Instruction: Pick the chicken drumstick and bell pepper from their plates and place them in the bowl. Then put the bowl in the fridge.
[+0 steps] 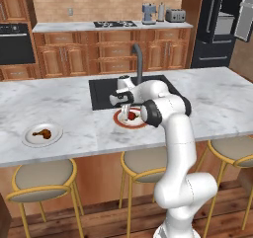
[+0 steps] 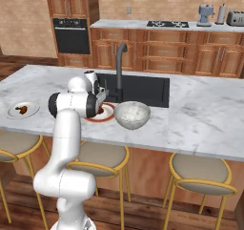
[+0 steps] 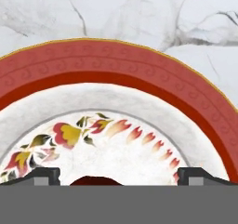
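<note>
The red-rimmed plate [image 3: 116, 69] lies on the island counter in front of the sink. On it sits the red bell pepper [image 3: 95, 181], only its top showing. My gripper [image 3: 120, 177] hangs open just above the plate, one fingertip on either side of the pepper. From the left base view, the gripper [image 1: 126, 112] is down over this plate [image 1: 120, 121] beside the pepper [image 1: 133, 115]. The brown chicken drumstick [image 1: 42, 133] rests on the plain plate [image 1: 29, 138] far to the left. The white-grey bowl [image 2: 132, 114] stands just right of the red-rimmed plate [image 2: 106, 112]. The black fridge [image 1: 222, 24] stands at the back right, its door open.
A dark sink [image 1: 106, 91] with a tall grey faucet [image 1: 138, 61] lies just behind the plate. Stools [image 1: 44, 178] line the island's near edge. A black wall oven [image 1: 15, 42] and wooden cabinets run along the back wall.
</note>
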Motion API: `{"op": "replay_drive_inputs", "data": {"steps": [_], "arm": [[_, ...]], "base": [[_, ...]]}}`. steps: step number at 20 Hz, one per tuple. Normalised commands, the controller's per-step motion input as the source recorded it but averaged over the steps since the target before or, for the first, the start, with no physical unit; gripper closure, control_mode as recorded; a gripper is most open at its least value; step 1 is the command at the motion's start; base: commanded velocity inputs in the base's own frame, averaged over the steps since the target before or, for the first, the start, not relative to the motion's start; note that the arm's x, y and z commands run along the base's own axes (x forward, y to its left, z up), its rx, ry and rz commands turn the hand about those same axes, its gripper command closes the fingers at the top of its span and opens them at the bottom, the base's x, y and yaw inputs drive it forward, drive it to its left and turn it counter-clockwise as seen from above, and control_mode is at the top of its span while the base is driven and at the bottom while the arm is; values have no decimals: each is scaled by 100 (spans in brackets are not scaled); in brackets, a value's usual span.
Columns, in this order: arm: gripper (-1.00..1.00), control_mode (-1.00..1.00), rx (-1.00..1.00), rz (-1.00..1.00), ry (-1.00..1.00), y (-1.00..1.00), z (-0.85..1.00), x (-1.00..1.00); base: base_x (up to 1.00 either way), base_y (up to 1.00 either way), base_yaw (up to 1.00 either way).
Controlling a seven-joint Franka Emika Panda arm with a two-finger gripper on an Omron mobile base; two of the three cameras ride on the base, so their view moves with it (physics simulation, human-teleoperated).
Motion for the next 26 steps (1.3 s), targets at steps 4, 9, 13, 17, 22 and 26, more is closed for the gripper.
{"op": "replay_drive_inputs", "data": {"steps": [4, 9, 13, 17, 22, 26], "arm": [[-100, -100, 0, 0, 0, -15, -1, 0], [-100, -100, 0, -2, 0, -15, 0, 0], [-100, -100, 0, -7, 0, -15, 0, 0], [-100, -100, 0, -12, -1, -8, 0, 0], [-100, -100, 0, -12, 0, -7, 0, -1], [-100, -100, 0, -12, 0, -5, -3, 0]], "base": [[0, 0, 0], [0, 0, 0], [0, 0, 0], [0, 0, 0], [0, 0, 0], [0, 0, 0]]}}
